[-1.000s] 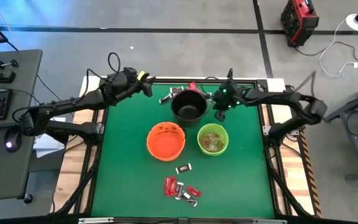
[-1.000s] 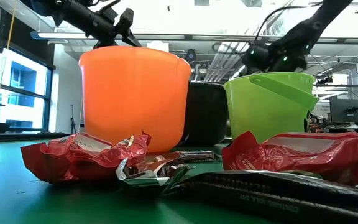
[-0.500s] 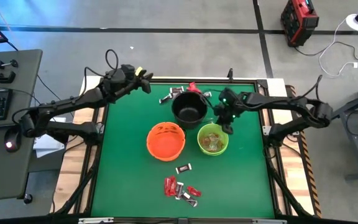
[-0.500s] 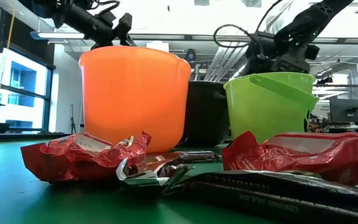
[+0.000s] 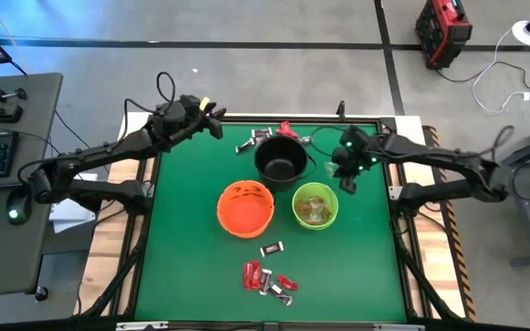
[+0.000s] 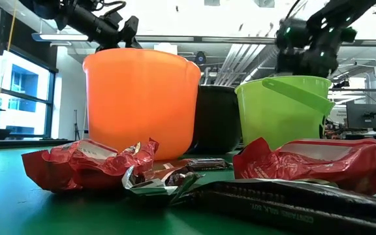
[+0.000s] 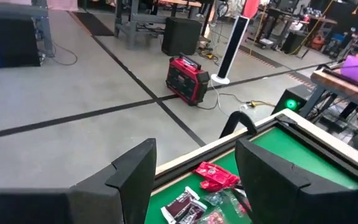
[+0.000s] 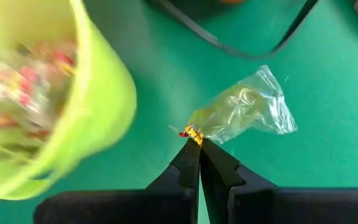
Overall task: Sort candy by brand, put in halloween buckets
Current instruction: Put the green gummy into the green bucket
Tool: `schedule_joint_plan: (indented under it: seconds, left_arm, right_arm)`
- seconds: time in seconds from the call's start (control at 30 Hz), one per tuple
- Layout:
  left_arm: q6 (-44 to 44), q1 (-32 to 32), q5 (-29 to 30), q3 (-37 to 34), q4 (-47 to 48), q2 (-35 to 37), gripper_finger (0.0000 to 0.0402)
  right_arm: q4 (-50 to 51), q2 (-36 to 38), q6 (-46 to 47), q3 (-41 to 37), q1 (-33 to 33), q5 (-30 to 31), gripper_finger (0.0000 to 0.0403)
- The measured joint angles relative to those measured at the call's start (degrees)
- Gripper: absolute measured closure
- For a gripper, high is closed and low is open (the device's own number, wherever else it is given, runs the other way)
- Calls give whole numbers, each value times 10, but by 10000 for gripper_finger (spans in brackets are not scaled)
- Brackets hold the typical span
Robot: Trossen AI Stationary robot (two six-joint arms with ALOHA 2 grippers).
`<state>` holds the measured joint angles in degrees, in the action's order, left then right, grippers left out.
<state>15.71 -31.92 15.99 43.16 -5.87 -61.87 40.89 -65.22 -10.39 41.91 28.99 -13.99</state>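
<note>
The black bucket (image 5: 280,158), the orange bucket (image 5: 246,208) and the lime green bucket (image 5: 315,204) stand upright mid-table. The green one holds pale sweets. Red and dark wrapped candy (image 5: 270,279) lies near the front edge, and more candy (image 5: 263,136) lies behind the black bucket. My right gripper (image 5: 348,180) hovers just right of the green bucket (image 8: 55,93), shut on a pale greenish clear-wrapped candy (image 8: 241,112). My left gripper (image 5: 213,120) is open and empty above the table's far left corner, with candy (image 7: 211,177) showing beyond its fingers. My right gripper pinches the pale greenish candy by one twisted end of its wrapper (image 8: 194,133), only at the tips of its two fingers. The fingers point down from above. The rest of the wrapper sticks out beyond the fingertips over the green table, beside the green bucket's rim.
The black bucket's thin handle (image 8: 241,48) lies on the table close to the held candy. In the low view, red wrappers (image 6: 87,163) and a dark wrapper (image 6: 292,202) lie in front of the orange bucket (image 6: 142,104) and the green bucket (image 6: 282,114).
My right gripper, still shut, has gone from beside the black bucket toward the table's near edge, up to the green bucket's rim, and then a little toward the right edge.
</note>
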Motion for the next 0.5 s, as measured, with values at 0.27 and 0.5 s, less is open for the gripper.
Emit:
schedule_joint_plan:
  seconds: [0.27,0.5]
  left_arm:
    - [-34,-8,0,0,1,0,194]
    - [-25,-27,0,0,1,0,194]
  right_arm:
    - [0,88,103,45,-47,-121,403]
    - [3,69,122,50,-152,-125,403]
